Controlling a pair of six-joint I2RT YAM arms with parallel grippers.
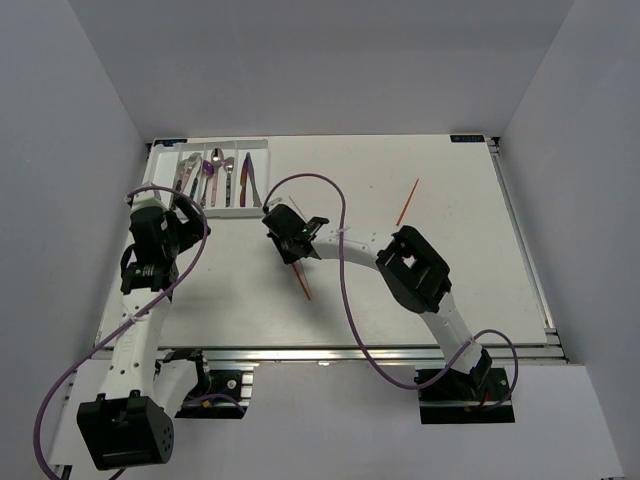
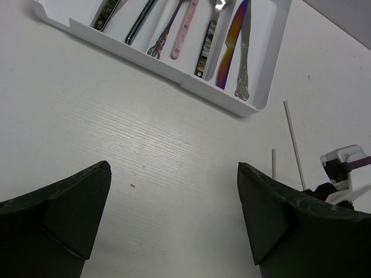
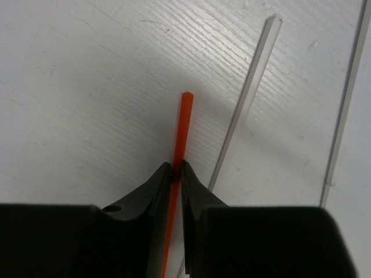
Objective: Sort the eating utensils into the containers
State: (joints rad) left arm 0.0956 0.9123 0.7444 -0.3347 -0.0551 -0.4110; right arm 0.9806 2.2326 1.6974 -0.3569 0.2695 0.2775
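The right hand (image 3: 176, 169) is pinching a red chopstick (image 3: 184, 124) near the middle of the tabletop (image 1: 450, 280). Its fingers are pressed onto the stick, whose free end points to 12 o'clock in the wrist view. Just at 3 o'clock of it lies a pale chopstick (image 3: 249, 92), slanting toward 1 o'clock, and a second pale chopstick (image 3: 346, 98) lies farther that way. A second red chopstick (image 1: 408, 202) lies well apart, at 2 o'clock from the right hand in the top view. The left hand (image 2: 173, 174) hangs spread over bare tabletop, holding nothing, with the white tray (image 2: 255, 105) at its 12 o'clock. The tray sits at the tabletop's 11 o'clock corner. An iridescent knife (image 2: 229, 49) and a silver knife (image 2: 244, 58) lie together in its end slot.
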